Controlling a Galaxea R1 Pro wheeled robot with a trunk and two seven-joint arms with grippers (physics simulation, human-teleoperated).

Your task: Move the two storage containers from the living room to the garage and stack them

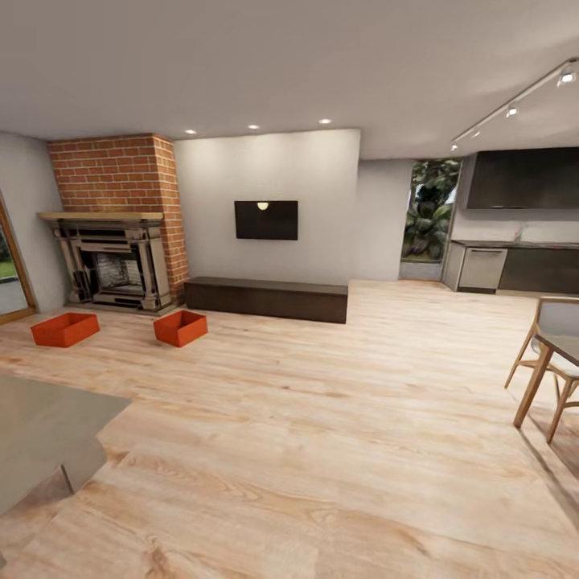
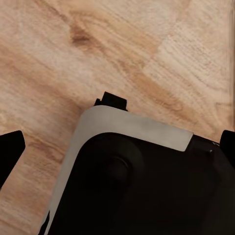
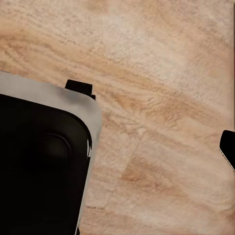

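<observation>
Both grippers hang over bare plank flooring, apparently tucked beside the robot's grey-and-black base for driving. The left gripper shows black fingertips at opposite frame edges, so it stands spread and empty; the right gripper's spread I cannot tell. Well ahead, two red-orange storage containers sit apart before the fireplace: the left container and the right container, each with its long axis angled toward the hearth.

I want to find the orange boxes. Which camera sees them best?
The head view: both storage containers sit on the wood floor before the fireplace. The wrist views show floor planks and the robot's base.
</observation>
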